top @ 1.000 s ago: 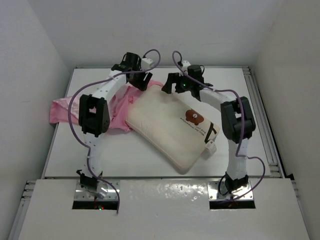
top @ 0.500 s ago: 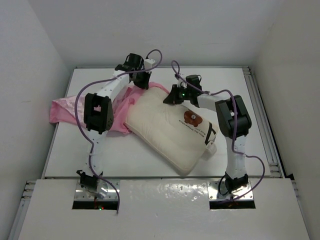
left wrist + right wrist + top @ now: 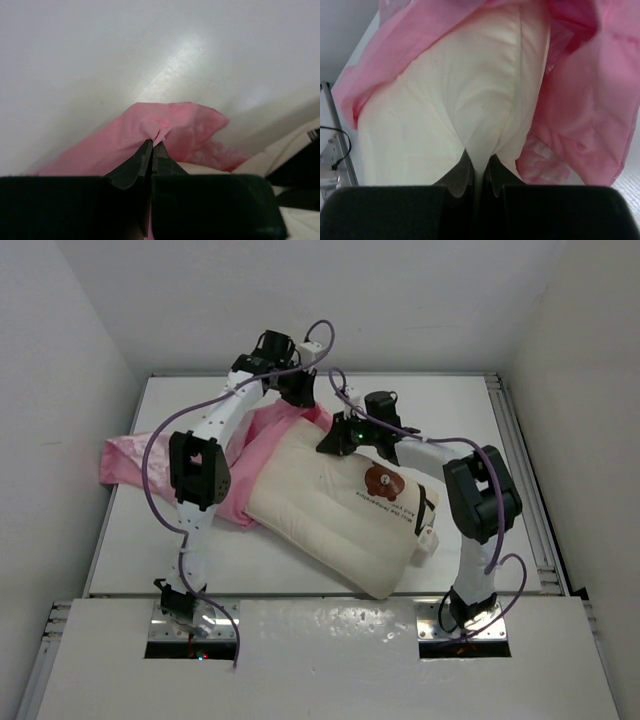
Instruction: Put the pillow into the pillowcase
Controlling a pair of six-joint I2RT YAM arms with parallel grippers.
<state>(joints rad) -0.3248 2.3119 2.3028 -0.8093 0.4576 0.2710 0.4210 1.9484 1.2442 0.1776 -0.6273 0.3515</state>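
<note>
Pink satin pillowcase [image 3: 128, 462] trails from the table's [image 3: 450, 400] left edge toward the far edge | our left gripper [image 3: 151, 146] pinches its fabric, jaws closed | right gripper [image 3: 477, 161] clamps a pillow [image 3: 330, 520] fold, mid-table | we should lift the fabric high and feed the corner in squarely

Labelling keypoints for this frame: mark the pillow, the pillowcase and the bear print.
pillow [image 3: 330, 520]: top external view, middle of its cream upper face.
pillowcase [image 3: 125, 458]: top external view, its far-left end, lying flat.
bear print [image 3: 380, 480]: top external view, centre of the brown face.
</note>
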